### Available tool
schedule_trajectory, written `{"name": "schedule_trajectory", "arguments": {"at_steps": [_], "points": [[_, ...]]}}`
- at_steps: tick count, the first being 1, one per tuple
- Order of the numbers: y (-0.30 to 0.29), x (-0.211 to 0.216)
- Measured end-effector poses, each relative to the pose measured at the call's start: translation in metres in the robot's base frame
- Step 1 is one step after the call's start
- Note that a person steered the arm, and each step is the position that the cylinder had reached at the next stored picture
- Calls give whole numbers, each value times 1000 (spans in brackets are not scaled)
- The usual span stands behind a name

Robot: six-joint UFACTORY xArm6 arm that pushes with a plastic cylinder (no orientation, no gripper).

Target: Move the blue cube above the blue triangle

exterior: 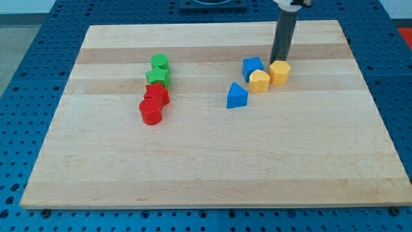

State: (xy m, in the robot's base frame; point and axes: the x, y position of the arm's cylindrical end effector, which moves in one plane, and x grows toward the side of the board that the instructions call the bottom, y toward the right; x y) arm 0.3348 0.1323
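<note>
The blue cube sits in the upper right part of the wooden board. The blue triangle lies just below it and slightly to the view's left, a small gap apart. My tip is down at the board, just to the right of the blue cube and right behind the yellow hexagonal block. A yellow heart-like block touches the blue cube's lower right side.
On the view's left a column of blocks stands close together: a green block, a green star, a red star and a red cylinder. The board's top edge is well behind my tip.
</note>
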Motion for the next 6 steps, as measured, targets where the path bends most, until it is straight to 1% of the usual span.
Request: {"name": "schedule_trajectory", "arguments": {"at_steps": [1,4,5,6], "points": [[-9,2],[-79,2],[-90,5],[-92,17]]}}
